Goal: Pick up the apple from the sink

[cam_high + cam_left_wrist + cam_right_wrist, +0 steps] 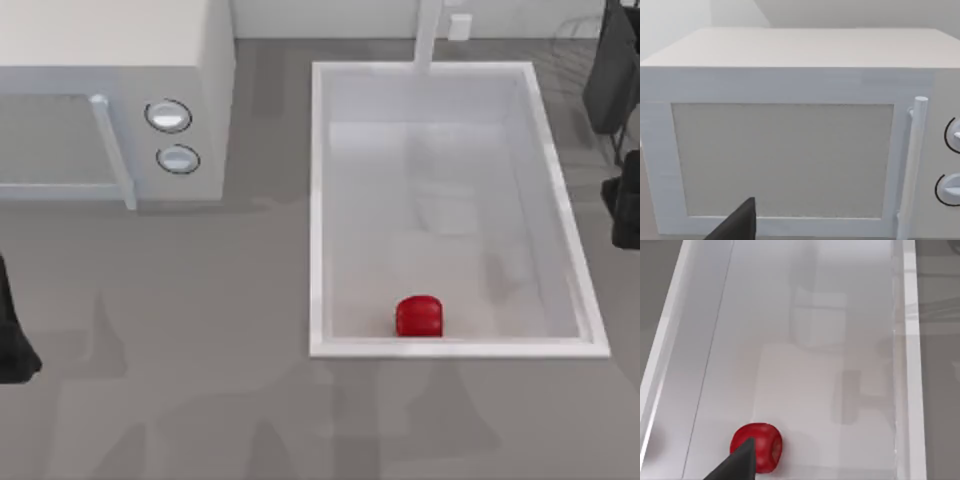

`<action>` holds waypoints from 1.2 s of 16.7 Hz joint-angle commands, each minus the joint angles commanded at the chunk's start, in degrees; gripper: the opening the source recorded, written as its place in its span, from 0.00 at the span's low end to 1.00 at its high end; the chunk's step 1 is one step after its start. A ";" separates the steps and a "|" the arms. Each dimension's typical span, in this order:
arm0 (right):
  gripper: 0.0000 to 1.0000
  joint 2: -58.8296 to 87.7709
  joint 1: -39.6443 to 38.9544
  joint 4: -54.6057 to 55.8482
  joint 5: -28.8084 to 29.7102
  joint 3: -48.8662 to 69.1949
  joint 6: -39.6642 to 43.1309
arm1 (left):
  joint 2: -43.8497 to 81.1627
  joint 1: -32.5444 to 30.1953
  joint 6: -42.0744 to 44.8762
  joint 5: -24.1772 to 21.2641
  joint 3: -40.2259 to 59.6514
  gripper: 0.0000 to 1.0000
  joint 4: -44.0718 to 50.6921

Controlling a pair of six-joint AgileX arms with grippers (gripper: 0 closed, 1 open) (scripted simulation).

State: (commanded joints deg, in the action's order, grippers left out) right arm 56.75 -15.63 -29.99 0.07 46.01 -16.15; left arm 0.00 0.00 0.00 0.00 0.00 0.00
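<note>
Small glossy red apple (419,316) lay on the pale floor of the large rectangular white sink (318,200), hard against the near wall and roughly midway along it. Fruit sat alone on the basin floor, nothing touching it but the floor and perhaps the wall behind; contact with that wall could not be confirmed from above. White faucet post (428,32) rose from the far rim, well apart from the fruit.

Right arm (622,150) sat at the right edge of the table in the top view, beside the sink's right rim and outside the basin. Right wrist view looked down the length of the basin: apple (759,447) seen close to the end wall, sink rim (910,365) running alongside, one dark finger (737,465) of the right gripper crossing in front of the fruit but raised well clear of it. Whether that gripper was released or clenched could not be told; it held nothing.

Left arm (12,340) was parked at the left edge of the table, well apart from the sink. Its wrist view faced the boxy white microwave (785,150) with its vertical bar handle (914,165) and two round knobs. One dark left finger (740,225) showed low in front of the door. Left gripper's state likewise could not be told
</note>
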 joint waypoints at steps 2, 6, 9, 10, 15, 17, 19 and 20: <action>1.00 12.97 -3.24 -6.21 0.02 9.61 -3.34 | 0.00 0.00 0.00 0.00 0.00 1.00 0.00; 1.00 37.37 -9.23 -17.72 0.04 27.59 -9.54 | 0.00 0.00 0.00 0.00 0.00 1.00 0.00; 1.00 52.19 -12.87 -24.69 0.06 38.47 -13.30 | 0.00 0.00 0.00 0.00 0.00 1.00 0.00; 1.00 56.12 -13.85 -26.59 0.07 41.41 -14.32 | 0.00 0.00 0.00 0.00 0.00 1.00 0.00; 1.00 66.67 -16.68 -32.00 0.08 49.62 -17.23 | 0.00 0.00 0.00 0.00 0.00 1.00 0.00; 1.00 66.97 -16.76 -32.16 0.08 49.86 -17.32 | 0.00 0.00 0.00 0.00 0.00 1.00 0.00; 1.00 66.97 -16.76 -32.16 0.08 49.86 -17.32 | 0.00 0.00 0.00 0.00 0.00 1.00 0.00; 1.00 66.86 -16.47 -32.03 0.06 49.69 -17.26 | 0.00 0.00 0.00 0.00 0.00 1.00 0.00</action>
State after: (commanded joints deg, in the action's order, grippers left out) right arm 123.61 -32.10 -62.02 0.13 95.70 -33.41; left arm 0.00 0.00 0.00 0.00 0.00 0.00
